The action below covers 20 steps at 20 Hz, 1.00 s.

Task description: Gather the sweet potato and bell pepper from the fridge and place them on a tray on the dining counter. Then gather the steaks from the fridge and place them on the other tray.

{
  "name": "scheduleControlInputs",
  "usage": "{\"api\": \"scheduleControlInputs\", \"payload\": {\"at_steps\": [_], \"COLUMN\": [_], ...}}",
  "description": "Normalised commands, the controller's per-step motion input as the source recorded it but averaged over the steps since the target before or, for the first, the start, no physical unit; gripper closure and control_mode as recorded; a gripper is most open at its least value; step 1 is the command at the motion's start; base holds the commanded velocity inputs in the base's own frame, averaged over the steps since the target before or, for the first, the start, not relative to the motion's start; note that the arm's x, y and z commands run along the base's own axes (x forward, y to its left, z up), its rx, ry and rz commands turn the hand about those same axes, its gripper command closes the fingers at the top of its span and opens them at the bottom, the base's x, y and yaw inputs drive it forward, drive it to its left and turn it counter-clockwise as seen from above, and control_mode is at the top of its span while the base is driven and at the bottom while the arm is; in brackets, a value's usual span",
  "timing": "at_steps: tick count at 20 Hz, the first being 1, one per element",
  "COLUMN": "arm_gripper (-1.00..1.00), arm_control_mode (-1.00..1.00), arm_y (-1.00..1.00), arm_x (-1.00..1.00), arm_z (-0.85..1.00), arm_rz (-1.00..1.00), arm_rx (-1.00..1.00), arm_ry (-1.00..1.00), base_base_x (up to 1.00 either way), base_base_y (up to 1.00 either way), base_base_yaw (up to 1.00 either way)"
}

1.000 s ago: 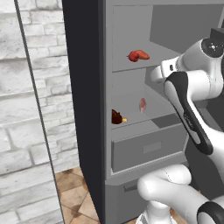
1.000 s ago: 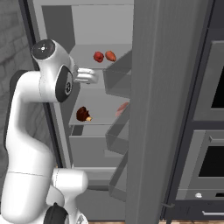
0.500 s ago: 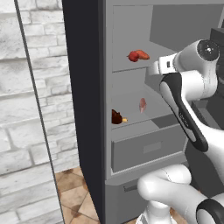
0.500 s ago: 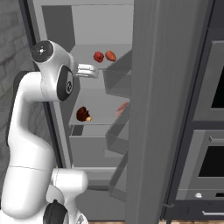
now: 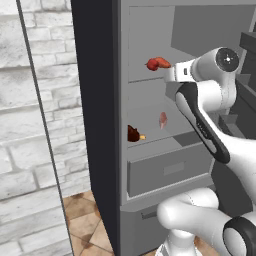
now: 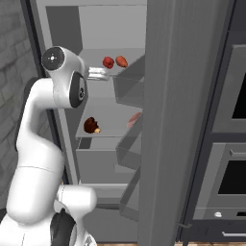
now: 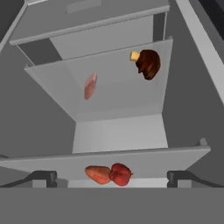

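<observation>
Jaws spread wide, bell pepper (image 7: 120, 174) between, fridge (image 5: 150, 30) shelf

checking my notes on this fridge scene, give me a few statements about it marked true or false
1. The fridge door is open. True.
2. The bell pepper and sweet potato lie side by side, touching, on the upper shelf. True.
3. The gripper is shut on the bell pepper. False: it is open and holds nothing; the pepper lies on the shelf between its fingertips.
4. The steak lies on the upper shelf with the vegetables. False: it lies on the lower shelf, apart from a dark brown item.
</observation>
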Motion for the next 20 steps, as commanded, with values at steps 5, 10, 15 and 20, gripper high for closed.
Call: {"api": "scheduleControlInputs", "payload": {"at_steps": [5,10,15,20], "arm_gripper": [-1.00,-1.00,-1.00,-1.00], "arm_control_mode": [-1.00,-1.00,-1.00,-1.00], "arm_y": [0.16,0.18,0.13,0.01], "arm_x": [0.41,0.38,0.39,0.32], "arm_z": [0.10,0.03,0.00,0.00], "arm_rz": [0.01,0.00,0.00,0.00], "arm_rx": [0.00,0.00,0.00,0.00], "arm_ry": [0.00,0.00,0.00,0.00], "base_base_x": [0.00,0.00,0.00,0.00], "base_base_y": [0.00,0.00,0.00,0.00], "base_base_yaw": [0.00,0.00,0.00,0.00]}}
